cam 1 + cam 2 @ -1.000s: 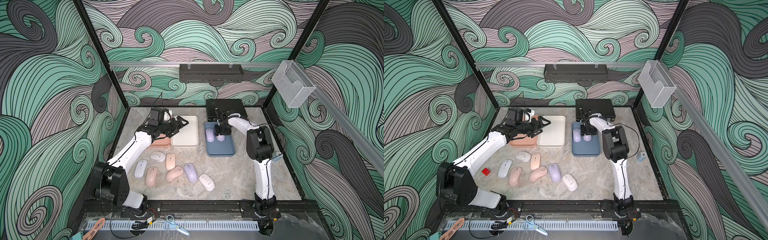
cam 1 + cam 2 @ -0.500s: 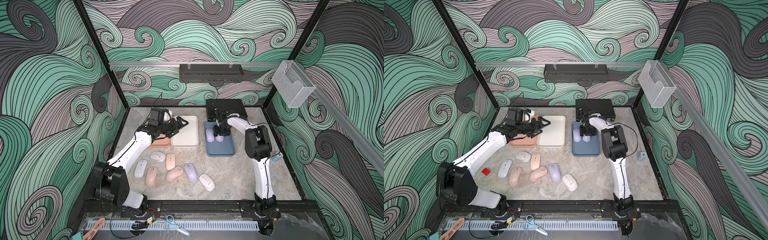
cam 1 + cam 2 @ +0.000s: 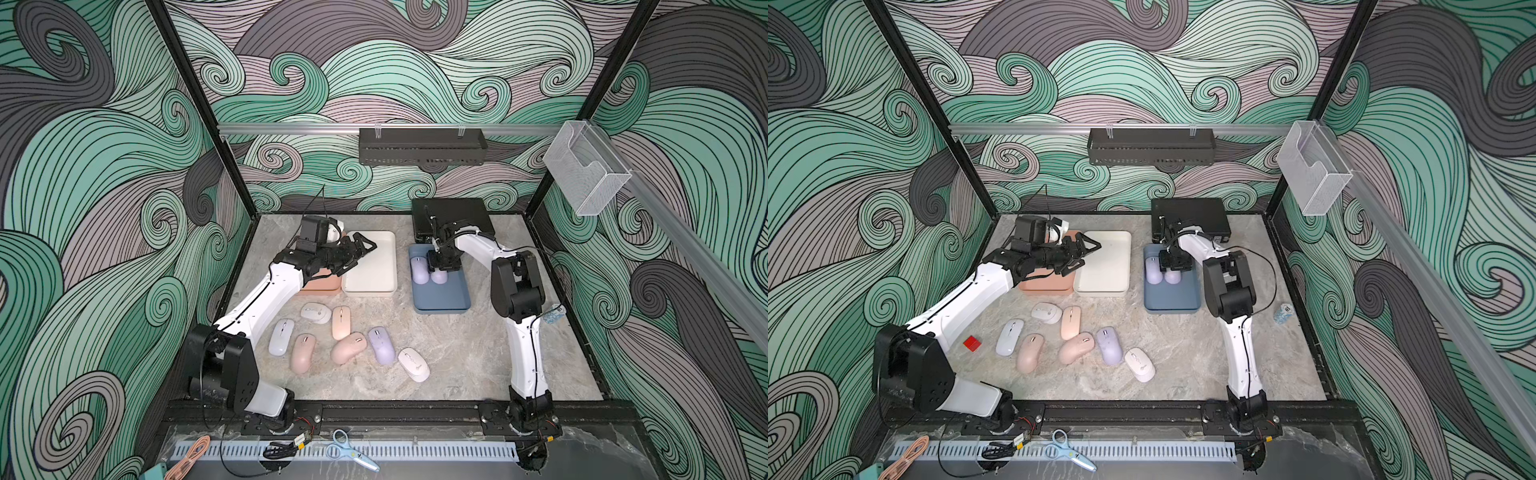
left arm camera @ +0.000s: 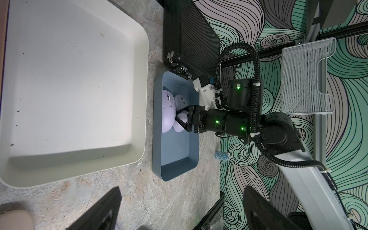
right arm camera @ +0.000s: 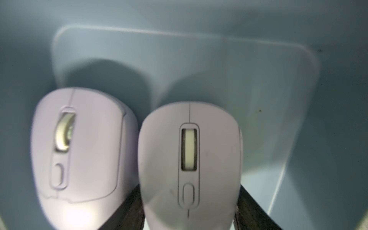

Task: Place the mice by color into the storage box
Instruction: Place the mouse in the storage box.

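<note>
Two purple mice lie side by side in the blue box point(image 3: 444, 301): one point(image 5: 83, 147) free, the other point(image 5: 189, 159) between the fingers of my right gripper point(image 5: 189, 215). The black fingers point(image 5: 251, 211) hug its sides, and I cannot make out whether they press on it. The same gripper point(image 3: 439, 272) reaches down into the box in both top views. My left gripper point(image 3: 359, 257) hovers open and empty over the seam between the pink box point(image 3: 320, 287) and the white box point(image 3: 370, 289). On the table lie three pink mice point(image 3: 302, 353), three whitish mice point(image 3: 316, 312) and one purple mouse point(image 3: 381, 345).
A black case point(image 3: 453, 216) stands behind the blue box. A small red block point(image 3: 971, 343) lies by the left arm, and a blue chip stack point(image 3: 1283, 311) near the right arm's elbow. Scissors point(image 3: 349, 451) and cables lie in front of the arm bases.
The right gripper has shifted slightly inside the blue box around the purple mouse. The left arm has stayed in place.
</note>
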{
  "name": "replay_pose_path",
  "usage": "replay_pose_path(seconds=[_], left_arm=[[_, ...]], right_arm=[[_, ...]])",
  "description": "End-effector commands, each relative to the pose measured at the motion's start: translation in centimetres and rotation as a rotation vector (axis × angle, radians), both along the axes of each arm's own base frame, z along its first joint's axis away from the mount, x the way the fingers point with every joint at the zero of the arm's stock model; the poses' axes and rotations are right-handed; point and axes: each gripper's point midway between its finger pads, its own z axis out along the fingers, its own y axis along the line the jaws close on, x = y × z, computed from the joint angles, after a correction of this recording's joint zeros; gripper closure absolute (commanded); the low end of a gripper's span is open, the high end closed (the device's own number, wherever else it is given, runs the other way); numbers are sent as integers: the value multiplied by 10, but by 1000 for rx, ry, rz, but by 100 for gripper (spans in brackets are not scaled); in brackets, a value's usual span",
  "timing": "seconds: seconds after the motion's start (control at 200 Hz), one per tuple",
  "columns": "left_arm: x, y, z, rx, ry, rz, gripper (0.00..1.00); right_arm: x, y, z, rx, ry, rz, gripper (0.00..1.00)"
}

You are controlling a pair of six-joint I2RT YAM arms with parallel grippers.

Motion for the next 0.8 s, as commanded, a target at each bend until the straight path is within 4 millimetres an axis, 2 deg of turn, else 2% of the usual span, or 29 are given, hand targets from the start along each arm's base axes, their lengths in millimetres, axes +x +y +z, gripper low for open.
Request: replay_pose_path(seconds=[0.0,0.14,0.33,0.39,0.61,0.795], left_arm=[[4,0,5,-2,-16,-6,6],[4,0,4,-3,-16,-6,6],[4,0,3,-3,-11,-3,6],[4,-2,1,-7,-2,-7,6],[4,-7,-6,-34,29,-21,7],[5,-6,-6,-31,31,-20,7]], right_arm=[[2,-4,40,4,-67,1,36],[3,-19,54,-70,-114,3,37],[-13,-34,53,-132,-104,7,44],[-20,-37,49,-137,-91,3,47],[-40,-41,30,-135,-50,0,47],[-42,-45,21,-150,-62,-20,48]])
